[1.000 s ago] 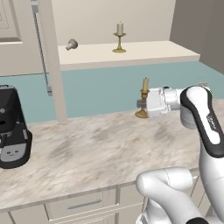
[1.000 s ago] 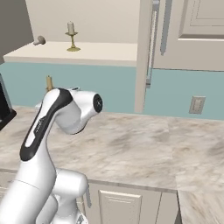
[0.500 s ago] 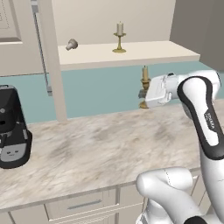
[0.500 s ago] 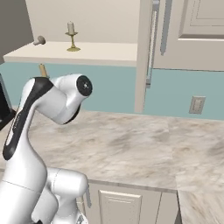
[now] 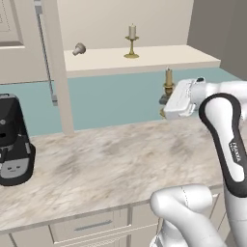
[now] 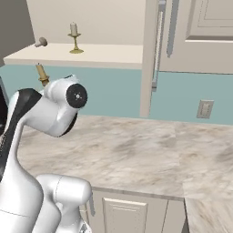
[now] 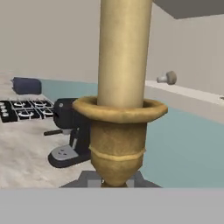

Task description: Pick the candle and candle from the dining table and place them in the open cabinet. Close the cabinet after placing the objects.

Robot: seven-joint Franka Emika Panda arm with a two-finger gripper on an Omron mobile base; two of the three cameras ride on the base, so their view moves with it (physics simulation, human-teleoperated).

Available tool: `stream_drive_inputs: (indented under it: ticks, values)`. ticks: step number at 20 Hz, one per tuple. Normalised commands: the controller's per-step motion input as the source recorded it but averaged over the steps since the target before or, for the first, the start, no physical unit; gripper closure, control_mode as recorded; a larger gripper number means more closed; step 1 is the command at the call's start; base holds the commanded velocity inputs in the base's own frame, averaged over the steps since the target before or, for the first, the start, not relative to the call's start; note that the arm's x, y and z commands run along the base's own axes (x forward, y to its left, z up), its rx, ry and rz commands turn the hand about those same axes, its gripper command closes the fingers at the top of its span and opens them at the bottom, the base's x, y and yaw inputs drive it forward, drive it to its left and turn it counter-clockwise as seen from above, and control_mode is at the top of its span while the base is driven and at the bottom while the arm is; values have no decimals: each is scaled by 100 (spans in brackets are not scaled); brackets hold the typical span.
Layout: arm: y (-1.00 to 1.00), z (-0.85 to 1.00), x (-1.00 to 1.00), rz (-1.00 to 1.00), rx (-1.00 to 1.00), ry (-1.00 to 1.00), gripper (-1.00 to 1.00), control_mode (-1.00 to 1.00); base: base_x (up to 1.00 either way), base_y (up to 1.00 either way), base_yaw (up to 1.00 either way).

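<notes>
My gripper (image 5: 164, 100) is shut on the brass holder of a slim tan candle (image 5: 168, 77), holding it upright in the air above the marble worktop, just below and in front of the open cabinet's pale shelf (image 5: 159, 57). From the right the same candle (image 6: 41, 73) pokes up behind my arm. The hand view has the tan candle (image 7: 124, 52) and its brass cup (image 7: 117, 140) close up between my fingertips (image 7: 89, 179). A white candle (image 5: 131, 40) on a brass holder stands on the shelf (image 6: 109, 53), also seen as candle (image 6: 73, 36). The dining table is out of view.
A small grey knob-like thing (image 5: 78, 48) lies on the shelf's left. The open cabinet door (image 5: 57, 67) stands edge-on over the worktop (image 5: 111, 159). A black coffee machine (image 5: 12, 140) sits at the left, a wall socket (image 6: 204, 109) at the right.
The arm has raised the tan candle off the worktop's level and carried it up and slightly right toward the shelf edge. The grip has stayed shut.
</notes>
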Motion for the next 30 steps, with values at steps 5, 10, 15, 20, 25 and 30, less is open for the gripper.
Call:
stream_drive_inputs:
  ticks: [5,10,15,20,25,30]
  values:
    - [-6,32,0,-30,0,-2,100,-100,0,0,0]
    - [-13,34,0,-26,2,0,100,-100,0,0,0]
    - [-29,36,0,-20,0,-6,100,-100,0,0,0]
    - [-28,39,0,-19,0,-7,100,-100,0,0,0]
    - [-30,44,0,-14,0,-7,100,-100,0,0,0]
    - [-31,39,1,-10,0,-3,100,-100,0,0,0]
